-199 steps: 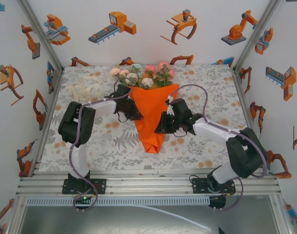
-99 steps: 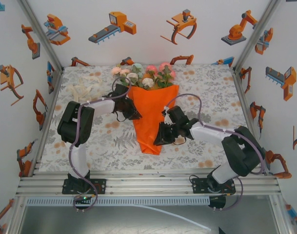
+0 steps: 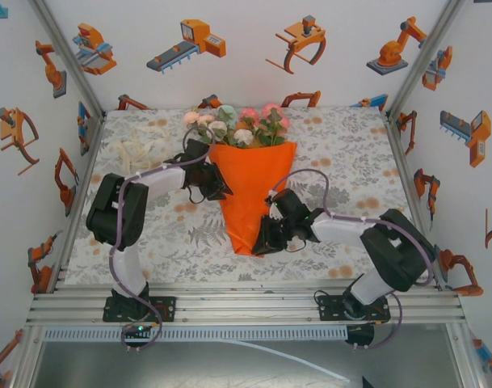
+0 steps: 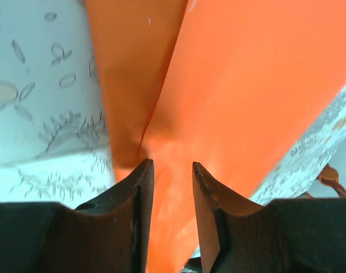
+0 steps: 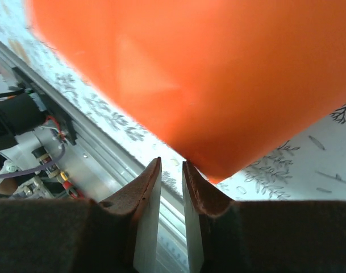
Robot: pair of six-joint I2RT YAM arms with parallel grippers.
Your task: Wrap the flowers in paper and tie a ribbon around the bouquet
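The bouquet (image 3: pixel 250 186) lies in mid-table, an orange paper (image 4: pixel 246 85) cone with its tip toward the near edge. The flowers (image 3: pixel 237 125), pink, peach and white with green leaves, stick out of its wide far end. My left gripper (image 3: pixel 217 184) is at the cone's left edge; its jaws (image 4: pixel 170 165) stand apart, with a fold of the paper showing in the gap. My right gripper (image 3: pixel 262 238) sits just right of the cone's tip. In the right wrist view the gripper (image 5: pixel 171 162) keeps a narrow empty gap, and the paper (image 5: pixel 207 74) tip hangs just past its right finger.
The ribbon (image 3: pixel 140 149) lies in a loose cream heap at the back left of the leaf-print tablecloth (image 3: pixel 351 162). The aluminium rail (image 3: pixel 246 307) runs along the near edge, close behind my right gripper. Printed walls close in three sides.
My right gripper has slid down the cone's right side from its middle to the tip. The cone has shifted slightly left. My left jaws have widened.
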